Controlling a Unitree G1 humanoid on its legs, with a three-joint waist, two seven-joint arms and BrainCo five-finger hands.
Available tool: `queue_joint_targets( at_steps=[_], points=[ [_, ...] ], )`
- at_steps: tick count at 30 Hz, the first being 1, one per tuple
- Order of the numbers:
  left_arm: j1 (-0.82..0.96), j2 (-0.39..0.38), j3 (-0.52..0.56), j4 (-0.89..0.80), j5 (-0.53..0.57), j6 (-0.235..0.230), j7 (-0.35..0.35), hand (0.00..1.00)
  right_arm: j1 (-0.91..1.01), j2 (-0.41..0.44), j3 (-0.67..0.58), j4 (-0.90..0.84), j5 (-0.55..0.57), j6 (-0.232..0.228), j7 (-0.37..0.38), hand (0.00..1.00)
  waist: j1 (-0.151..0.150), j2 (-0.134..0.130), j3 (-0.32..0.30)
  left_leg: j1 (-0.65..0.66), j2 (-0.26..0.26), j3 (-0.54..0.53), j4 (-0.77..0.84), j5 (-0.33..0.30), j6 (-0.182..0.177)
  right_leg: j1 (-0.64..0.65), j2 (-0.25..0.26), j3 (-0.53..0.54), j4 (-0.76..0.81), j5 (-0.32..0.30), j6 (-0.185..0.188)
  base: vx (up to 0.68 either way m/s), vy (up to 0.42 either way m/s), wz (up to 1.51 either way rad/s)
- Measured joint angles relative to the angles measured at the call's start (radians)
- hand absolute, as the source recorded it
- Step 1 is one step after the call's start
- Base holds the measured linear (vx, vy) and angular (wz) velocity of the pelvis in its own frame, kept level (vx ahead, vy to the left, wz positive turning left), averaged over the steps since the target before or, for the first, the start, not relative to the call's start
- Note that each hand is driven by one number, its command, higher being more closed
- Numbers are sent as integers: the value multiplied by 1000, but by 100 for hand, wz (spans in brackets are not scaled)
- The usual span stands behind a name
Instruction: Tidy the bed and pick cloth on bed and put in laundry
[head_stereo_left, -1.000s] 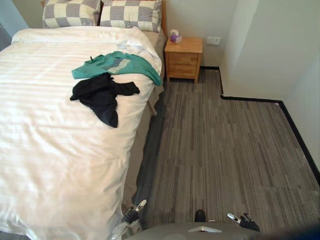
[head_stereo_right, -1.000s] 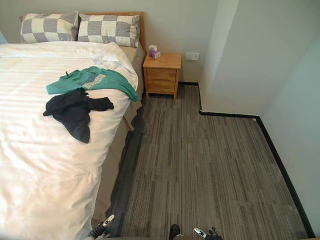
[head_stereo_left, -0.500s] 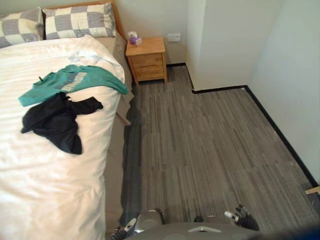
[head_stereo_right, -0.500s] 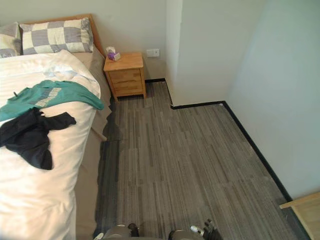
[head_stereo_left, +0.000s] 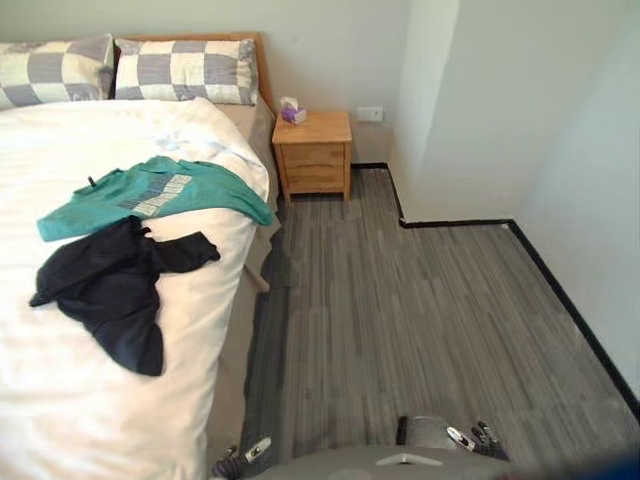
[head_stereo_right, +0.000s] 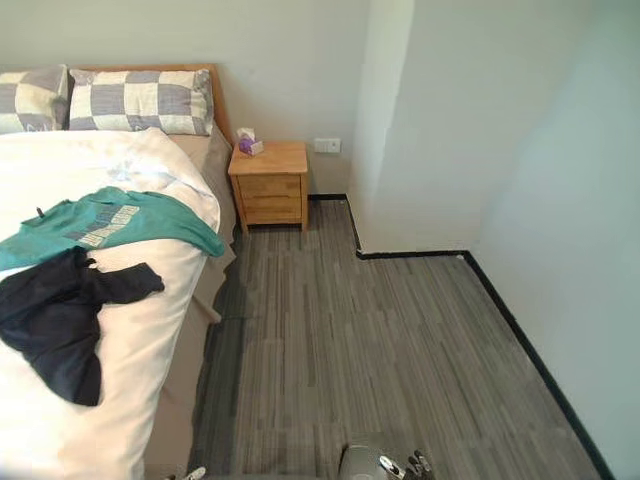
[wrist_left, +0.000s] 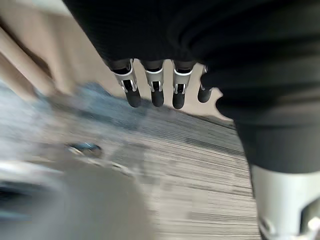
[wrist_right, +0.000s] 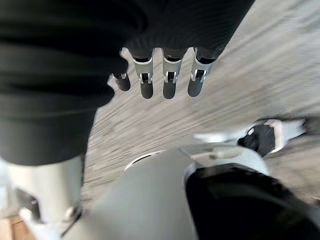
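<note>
The head camera has turned since half a second ago, so the whole scene sits differently in the view. The two cloths lie on the bed (head_stereo_left: 70, 430) as they did then. The hands stay low, at 6 o'clock of the head views.

The bed is cut off by the view's edge at 9 and at 7 o'clock. The far pillow (head_stereo_left: 50, 78) is also cut by the edge, and the near pillow (head_stereo_left: 185, 70) shows whole. The green cloth (head_stereo_left: 150, 193) lies spread on the white cover at about 10 o'clock. The black cloth (head_stereo_left: 105, 295) lies crumpled at its 6 o'clock side and touches it. At 12 o'clock a wooden nightstand (head_stereo_left: 313, 150) stands beside the bed, with a small box (head_stereo_left: 292, 112) on top.

The left hand (wrist_left: 156, 89) hangs with straight, relaxed fingers over the blurred grey floor (head_stereo_left: 420, 320) and holds nothing. The right hand (wrist_right: 169, 81) hangs the same way, also empty.
</note>
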Motion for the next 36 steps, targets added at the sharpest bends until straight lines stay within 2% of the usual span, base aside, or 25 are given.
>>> queue_joint_targets(
  at_steps=[2,3,4,5,8,9,10,11,12,13,15,16,17,18,19,20,21,23,24,25,28,31,32,33,36],
  points=[
    [-31,-19,8,-2,1,-4,6,0,-1,3,2,-6,18,-2,4,0,-5,-1,5,30,21,-24,-28,-18,-20,11,35,-31,-319,88,2,511,-199,67],
    [-40,-48,20,-8,1,-9,14,0,-1,8,11,-5,32,-2,9,0,-4,-6,15,67,28,-31,-46,-36,-43,26,58,-14,-506,175,7,861,-302,45],
    [-39,-71,42,2,3,-12,18,0,1,-2,8,-5,37,-3,7,0,-10,22,31,116,58,-36,-50,-42,-59,57,84,-1,-488,302,-32,880,-289,38],
    [-50,-81,42,11,6,-17,18,0,-5,-8,5,-5,37,-4,5,0,-9,38,43,128,69,-33,-44,-22,-66,49,89,-4,-428,264,-70,863,-283,37],
    [-57,-107,36,10,34,-30,21,0,-10,-10,-2,-6,38,-13,-13,0,-17,43,58,171,69,-60,42,140,-81,12,21,-41,-96,63,-97,580,-294,32],
    [-29,-110,43,3,45,-33,23,0,-2,-21,12,-12,37,-11,-15,0,-14,60,34,130,86,-77,180,171,-92,38,34,-57,-105,10,-86,594,-371,25],
    [-19,-113,57,-7,44,-36,24,0,0,-23,25,-13,37,-10,-16,0,-11,53,25,91,91,-90,293,195,-96,79,38,-62,-128,-53,-106,604,-324,-11],
    [-25,-134,85,-11,46,-39,29,0,-3,-53,29,-20,36,-10,-20,0,-6,92,33,-5,141,-120,536,321,-127,145,83,-61,-160,-84,-119,643,-200,-25],
    [-21,-154,112,-13,47,-49,29,0,-17,-71,36,-22,36,-11,-24,0,-2,123,40,-126,182,-142,777,370,-138,212,118,-57,-199,-112,-139,645,-141,-28],
    [-21,-159,123,-22,46,-58,28,0,-23,-75,38,-22,35,-10,-25,0,-3,130,50,-187,199,-142,885,337,-127,251,131,-54,-221,-122,-142,613,-95,-18],
    [-14,-145,132,-79,58,-92,20,0,-37,-75,65,-12,9,-3,-36,0,26,101,75,-385,193,-121,1076,219,-98,423,128,-44,-323,-156,-132,609,-100,-21],
    [-9,-136,128,-94,60,-99,18,0,-37,-76,74,-10,-6,-1,-37,0,36,89,72,-433,182,-111,1067,197,-95,465,122,-41,-355,-158,-125,539,-62,-37],
    [-2,-129,123,-124,60,-118,14,0,-49,-75,102,-11,-6,-1,-33,0,54,66,71,-514,161,-63,996,158,-86,527,103,-31,-407,-151,-90,700,-9,-50],
    [-5,-125,123,-141,60,-135,11,0,-74,-66,103,-11,-6,-1,-22,0,72,51,73,-570,139,13,848,126,-60,575,81,-19,-452,-151,-73,627,30,-57],
    [-9,-126,120,-146,62,-136,10,0,-83,-61,104,-12,-6,-2,-16,0,80,45,72,-585,121,55,739,125,-48,599,66,-20,-469,-153,-52,795,70,-55],
    [-12,-127,115,-148,67,-137,9,0,-99,-50,107,-15,-6,-1,1,0,85,40,73,-580,85,157,474,173,-18,649,45,-22,-502,-161,-16,704,124,-33],
    [-8,-130,108,-147,86,-135,4,0,-102,-38,110,-28,-5,-1,15,0,88,52,66,-571,52,236,249,339,123,695,49,-26,-514,-182,25,728,135,-9],
    [-30,-111,110,-151,105,-136,-3,0,-121,1,135,-21,-1,18,27,0,79,-11,50,-543,-17,253,242,332,173,736,-13,-49,-513,-154,71,665,128,62],
    [-37,-115,108,-149,141,-131,-2,0,-144,13,179,-20,7,50,36,0,80,-11,48,-545,-19,253,270,301,191,742,-7,-37,-513,-62,58,709,163,70],
    [-36,-115,108,-147,141,-128,-1,0,-153,17,189,-21,11,59,39,0,85,-11,45,-543,-19,256,277,291,197,745,-5,-27,-520,-26,56,784,240,39],
    [-34,-86,62,-121,138,-100,38,0,-195,11,181,-8,20,122,33,0,111,-14,13,-477,-52,246,249,250,194,769,-12,39,-508,177,78,557,176,16],
    [-34,-58,-29,-74,135,-82,57,0,-203,-15,157,40,14,147,12,0,89,-2,-12,-317,-114,187,97,195,156,639,-55,51,-119,298,85,392,71,35],
    [-44,-38,-53,-59,123,-80,56,0,-207,-16,159,56,-2,149,2,0,83,-24,-5,-258,-150,170,73,178,159,555,-102,49,112,247,80,503,16,53],
    [-50,-20,-80,-39,102,-66,57,0,-204,-23,158,62,-11,151,-8,0,71,-20,5,-193,-160,147,50,171,164,497,-119,27,247,159,64,390,-5,52],
    [-55,-13,-137,-19,44,-38,56,0,-205,-42,157,64,-17,150,-22,0,44,27,13,-75,-127,78,-18,161,145,385,-95,-73,230,-20,29,327,-44,51]
  ],
)
